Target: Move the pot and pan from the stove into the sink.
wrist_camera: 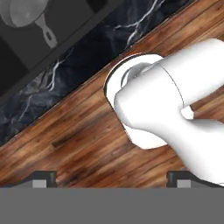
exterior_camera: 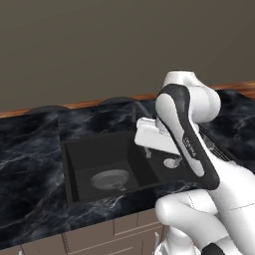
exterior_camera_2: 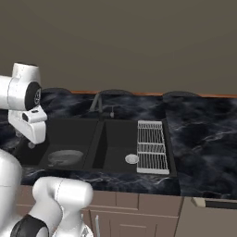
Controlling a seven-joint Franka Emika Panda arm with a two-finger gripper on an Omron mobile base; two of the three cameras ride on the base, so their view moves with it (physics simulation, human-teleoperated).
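Observation:
The pan [exterior_camera: 110, 179] lies flat on the floor of the sink's [exterior_camera: 69, 169] left basin, and it also appears as a grey disc [exterior_camera_2: 65, 157] from the other side. In the hand view the pan [wrist_camera: 19, 13] sits at the top left with its thin handle pointing toward the counter's front edge. My gripper [exterior_camera_2: 31, 141] hangs over the floor in front of the counter, clear of the pan. Its fingertips [wrist_camera: 43, 178] stand wide apart with nothing between them, so it is open. The pot and the stove are out of view.
A wire dish rack [exterior_camera_2: 152, 146] lies over the right side of the right basin, beside a round drain [exterior_camera_2: 132, 159]. A dark faucet [exterior_camera_2: 96, 102] rises behind the divider. Black marbled counter [exterior_camera_2: 203, 139] surrounds the sink. Wood floor [wrist_camera: 78, 135] lies below the counter edge.

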